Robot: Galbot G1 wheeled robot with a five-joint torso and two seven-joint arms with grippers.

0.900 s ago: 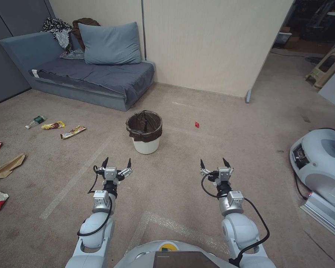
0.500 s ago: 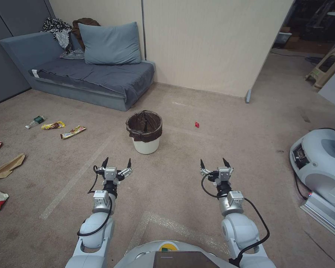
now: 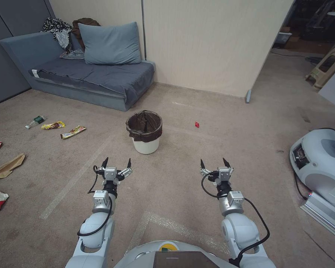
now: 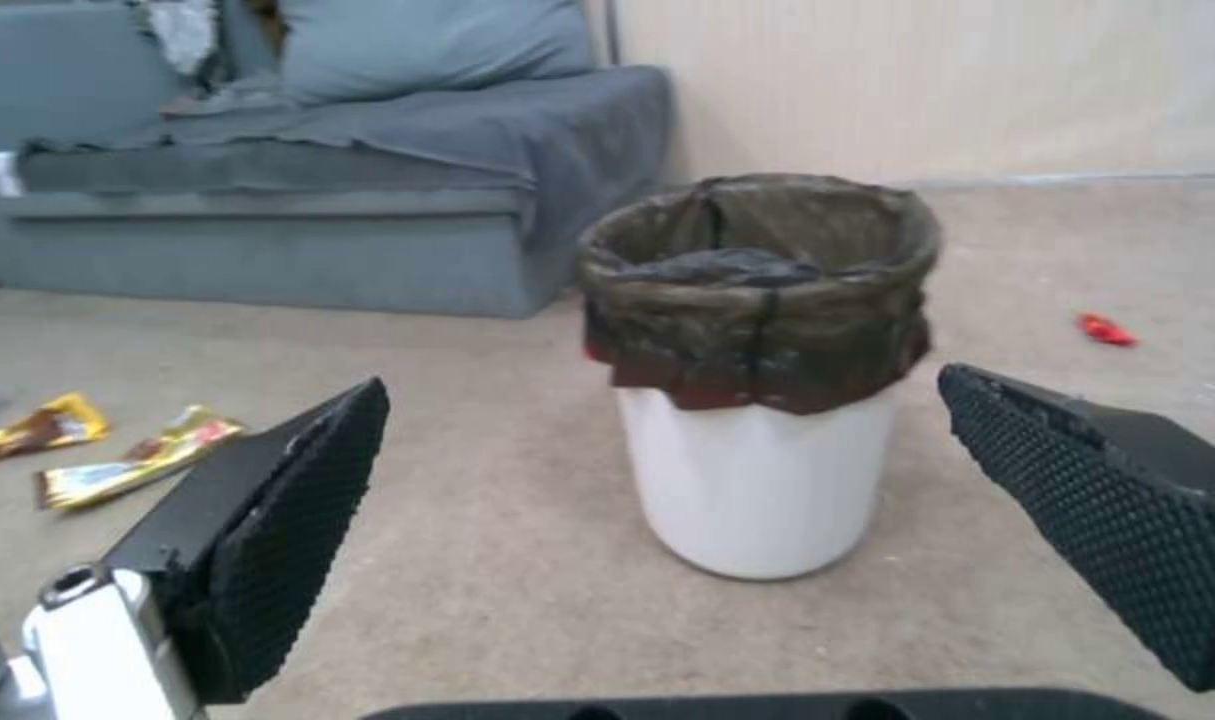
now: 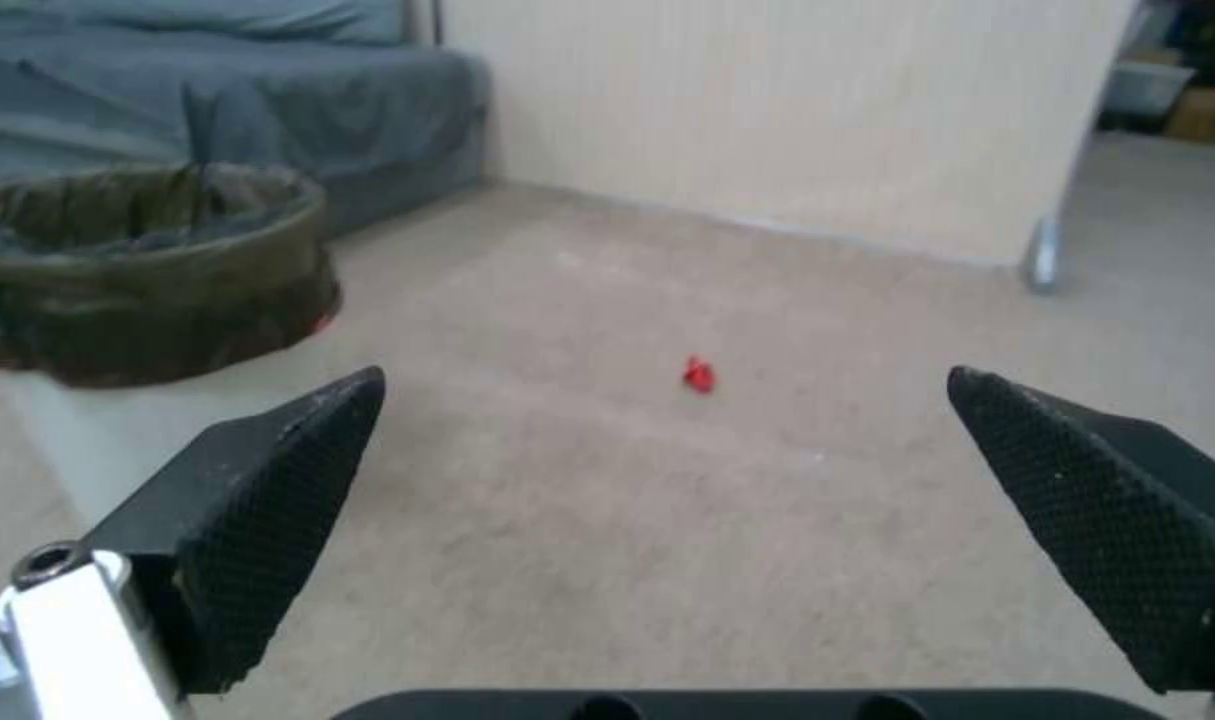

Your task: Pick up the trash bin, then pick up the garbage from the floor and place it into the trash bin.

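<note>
Change: nothing had moved since the earlier frames.
Bin: small white plastic trash bin (image 3: 145,130) with brown liner stood upright, ahead of both arms.
Claws: left gripper (image 3: 117,162) and right gripper (image 3: 215,163) were spread, empty.
Surroundings: grey-blue sofa (image 3: 89,74) behind; yellow snack wrappers (image 3: 73,131) left; small red scrap (image 3: 197,124) right.

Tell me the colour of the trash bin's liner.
Dark brown, over the white trash bin; clearest in the left wrist view.

The carpet floor (image 3: 182,186) is carrying the trash bin (image 3: 144,131) at centre, 2 wrappers (image 3: 73,131) lying far left, a red scrap (image 3: 196,124) sitting right.
</note>
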